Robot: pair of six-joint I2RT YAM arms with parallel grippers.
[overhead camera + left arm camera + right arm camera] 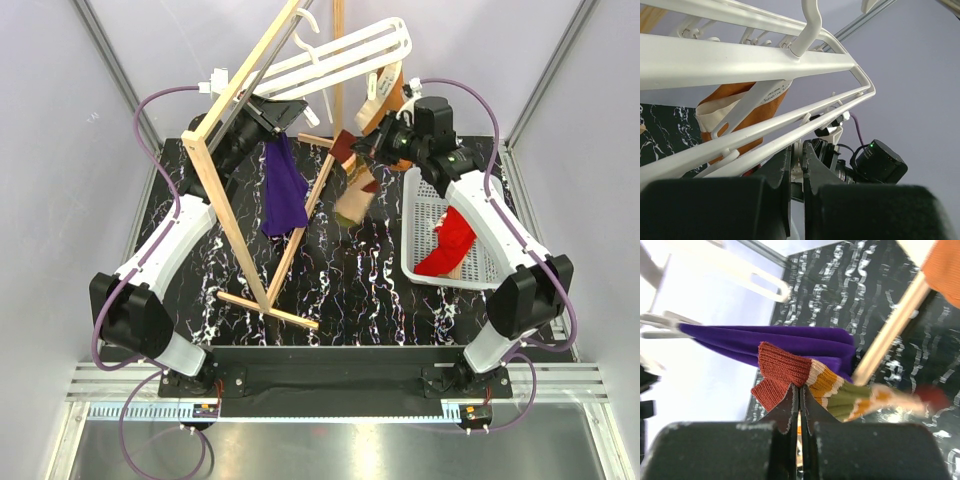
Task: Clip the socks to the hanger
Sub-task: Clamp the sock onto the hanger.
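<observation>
Between the fingers of the left end effector [799,149] a sliver of white plastic sits in the narrow slit. The fingers are nearly together, but we cannot tell if they grip it or which piece it is. Their blurred dark bodies block the whole bottom of that wrist view.

Above them run the white bars of the hanger [740,60], cut off at the left edge, with the hook stem leaving the top of the frame. Behind the bars hangs a tan-orange sock [722,95] with a pale cuff. It is mostly screened by the bars, so we can't see how it is attached. Beyond the fingertips is the right arm's black housing [880,162].

The right end effector [799,390] is clenched on the striped sock [785,367] at its maroon ribbed cuff. The sock trails off to the right of the fingers in tan and olive bands, and its far end is blurred. Just behind it hangs a purple cloth [790,335], whose upper end is held in a pale clip at the left.

From the top camera we see the purple cloth hanging below the left end effector. The wooden stand [230,225] slants across in front of that arm and part of the hanger. Below and to the right of the right end effector is a white perforated basket [485,262] with a red sock [450,240] inside, and the right forearm overlaps the basket's rim.

The bench [350,290] is black with white marble veins. Pale lilac walls [50,150] and aluminium posts stand around it.
</observation>
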